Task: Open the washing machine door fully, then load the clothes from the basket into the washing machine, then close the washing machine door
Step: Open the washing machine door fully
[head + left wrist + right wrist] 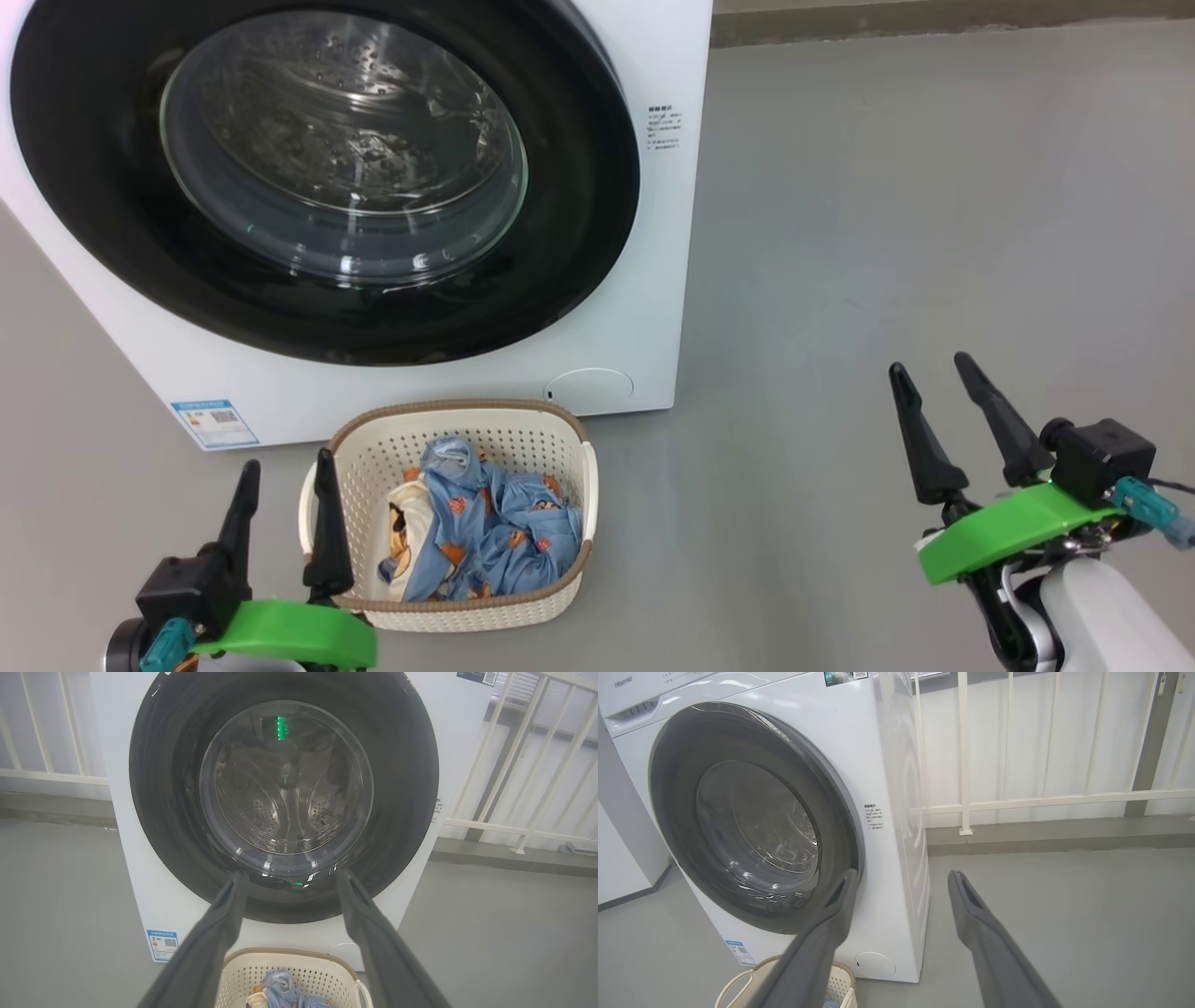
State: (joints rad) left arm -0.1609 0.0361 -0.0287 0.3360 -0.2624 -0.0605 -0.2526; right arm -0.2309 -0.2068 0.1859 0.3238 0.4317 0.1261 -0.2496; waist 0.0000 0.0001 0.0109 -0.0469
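Basket (457,407) just right of left end effector (288,459).

Closed washing machine door (159,788), basket (299,963) below, spread fingers (212,933)

From here the only word I can read is "Hisense", in grey lettering (623,681) at the top left corner of the big white boxy front-loading washing machine (840,742). Low on its front, near the left corner, is a small blue-bordered label sticker (215,422) with a QR code, its print too fine to read. A block of small dark print (664,128) stands on the right side of the front panel, also illegible. A dark sticker with a QR code (845,676) sits at the panel's top edge, partly cut off.
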